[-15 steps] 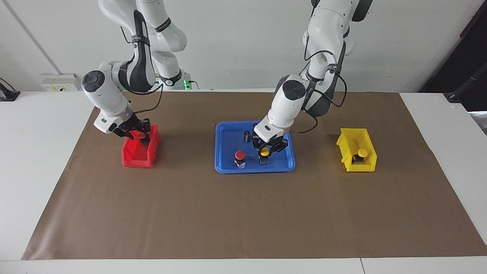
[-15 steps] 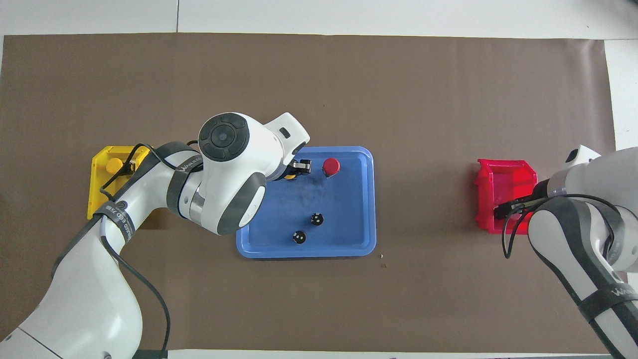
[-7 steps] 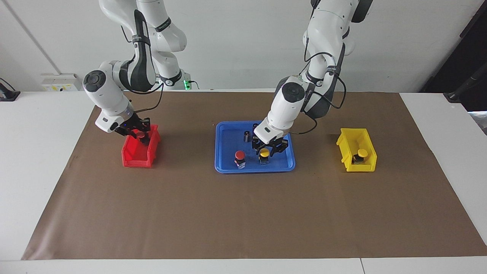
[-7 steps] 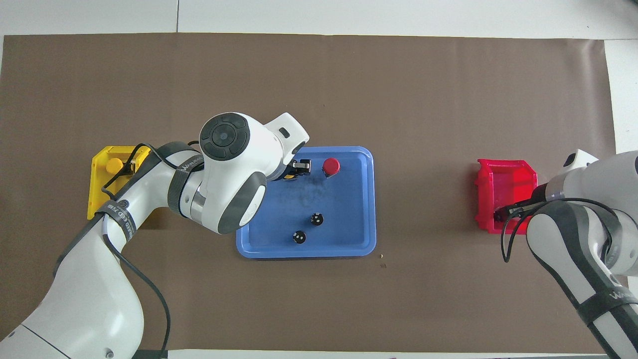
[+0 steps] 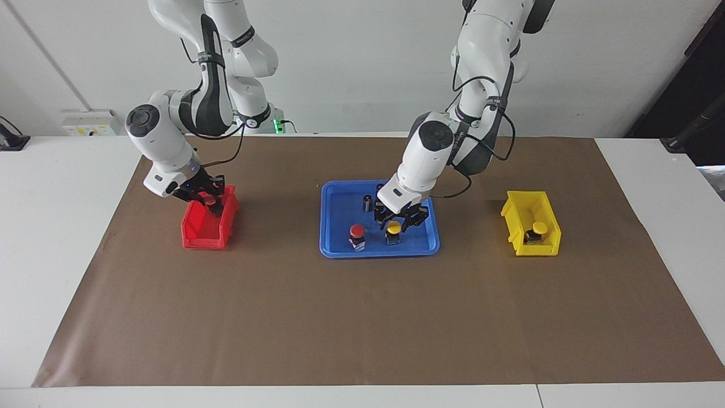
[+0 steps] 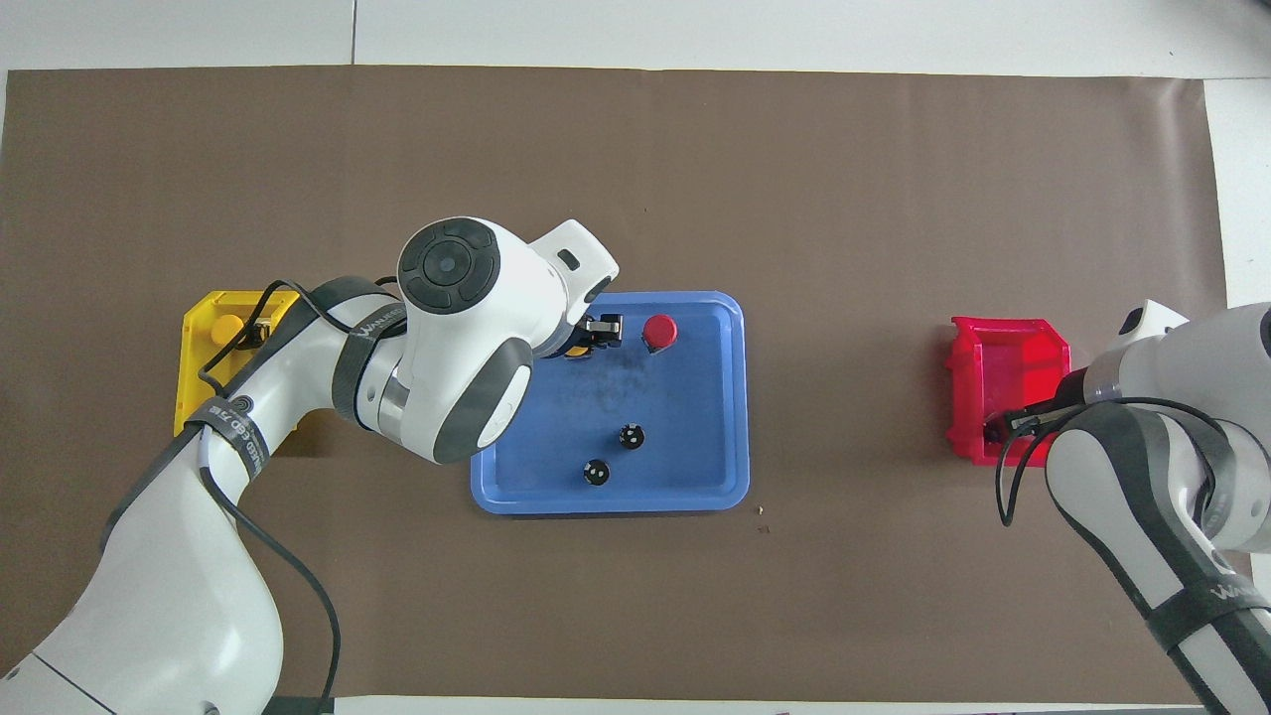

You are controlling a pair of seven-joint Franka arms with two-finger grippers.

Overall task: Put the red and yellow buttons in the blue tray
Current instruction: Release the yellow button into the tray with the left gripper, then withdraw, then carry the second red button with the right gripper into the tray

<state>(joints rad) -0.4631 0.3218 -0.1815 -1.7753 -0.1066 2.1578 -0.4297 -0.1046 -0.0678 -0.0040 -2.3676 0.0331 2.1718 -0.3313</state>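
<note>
The blue tray [image 5: 334, 249] lies mid-table. In it stand a red button [image 5: 357, 231] and a yellow button [image 5: 393, 228]. My left gripper [image 5: 399, 219] hangs just above the yellow button, open, its fingers apart on either side of the cap. In the overhead view the left arm hides most of that button [image 6: 574, 350]. A second yellow button [image 5: 538, 228] sits in the yellow bin [image 5: 518, 226]. My right gripper [image 5: 207, 198] is at the red bin [image 5: 198, 235], closing on a red button [image 5: 210, 200] at rim height.
Two dark cylinders [image 6: 631, 436] [image 6: 596, 473] stand in the tray's part nearer to the robots. The red bin is toward the right arm's end, the yellow bin toward the left arm's end. Brown paper [image 5: 362, 317] covers the table.
My left gripper has let go of the yellow button in the tray. My right gripper has begun to close in the red bin on the red button.
</note>
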